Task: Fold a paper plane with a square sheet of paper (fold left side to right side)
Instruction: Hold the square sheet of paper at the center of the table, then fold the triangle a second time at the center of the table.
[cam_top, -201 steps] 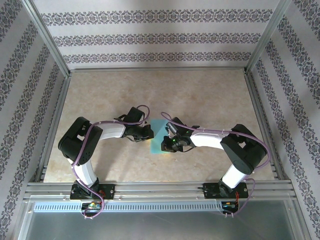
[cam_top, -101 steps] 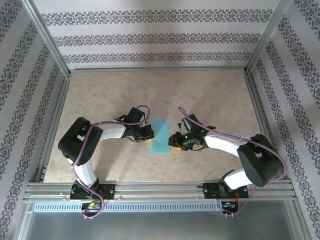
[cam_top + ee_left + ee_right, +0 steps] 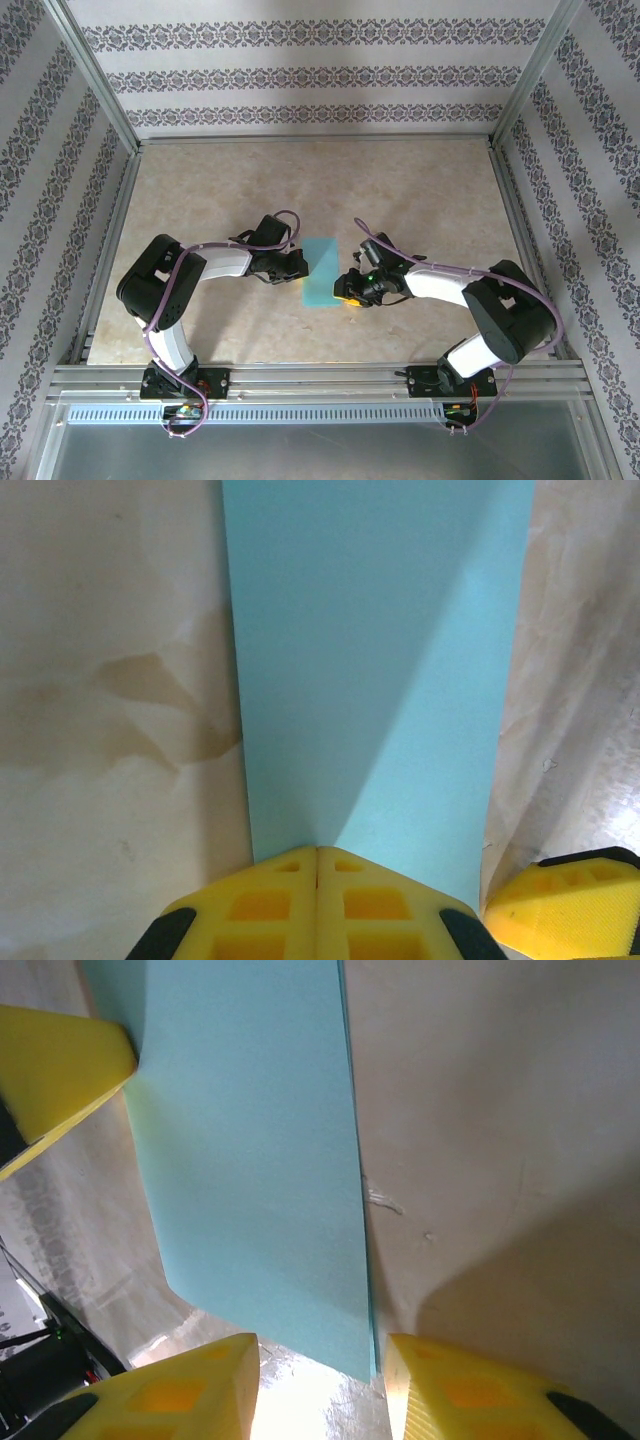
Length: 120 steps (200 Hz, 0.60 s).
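The right gripper point(image 3: 348, 289) has pulled back off the square sheet of paper point(image 3: 320, 270). A second ago it sat over the sheet's right half and hid part of it; now it lies at the sheet's lower right edge, and the whole narrow teal rectangle shows flat on the table point(image 3: 420, 200). Its fingers point(image 3: 200, 1390), nearly closed before, have spread apart, with the sheet's near corner between them. The right arm point(image 3: 500, 310) has swung its elbow outward to the right, then eased slightly back in.
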Each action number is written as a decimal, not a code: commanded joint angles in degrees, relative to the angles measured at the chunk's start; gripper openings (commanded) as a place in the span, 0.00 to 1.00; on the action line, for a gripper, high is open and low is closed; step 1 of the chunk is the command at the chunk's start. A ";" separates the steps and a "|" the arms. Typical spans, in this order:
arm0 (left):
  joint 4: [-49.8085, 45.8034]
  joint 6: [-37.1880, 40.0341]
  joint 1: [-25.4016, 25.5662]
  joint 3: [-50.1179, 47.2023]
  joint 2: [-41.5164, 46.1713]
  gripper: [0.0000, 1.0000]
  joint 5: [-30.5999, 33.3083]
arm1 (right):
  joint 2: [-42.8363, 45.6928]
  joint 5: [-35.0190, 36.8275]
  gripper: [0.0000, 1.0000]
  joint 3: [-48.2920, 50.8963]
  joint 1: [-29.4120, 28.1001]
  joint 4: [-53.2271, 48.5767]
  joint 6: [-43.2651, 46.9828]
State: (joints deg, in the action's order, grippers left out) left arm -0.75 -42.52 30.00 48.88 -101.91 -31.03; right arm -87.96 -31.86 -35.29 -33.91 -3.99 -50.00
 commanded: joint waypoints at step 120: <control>-1.18 0.16 0.86 -1.17 -1.63 0.04 1.40 | -2.33 -3.81 0.37 3.79 0.59 14.85 -7.37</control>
State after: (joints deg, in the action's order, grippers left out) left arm -0.75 -42.50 30.02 48.88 -101.91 -31.03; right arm -88.66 -34.24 -32.47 -33.45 3.11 -56.21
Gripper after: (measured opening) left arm 0.054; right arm 0.369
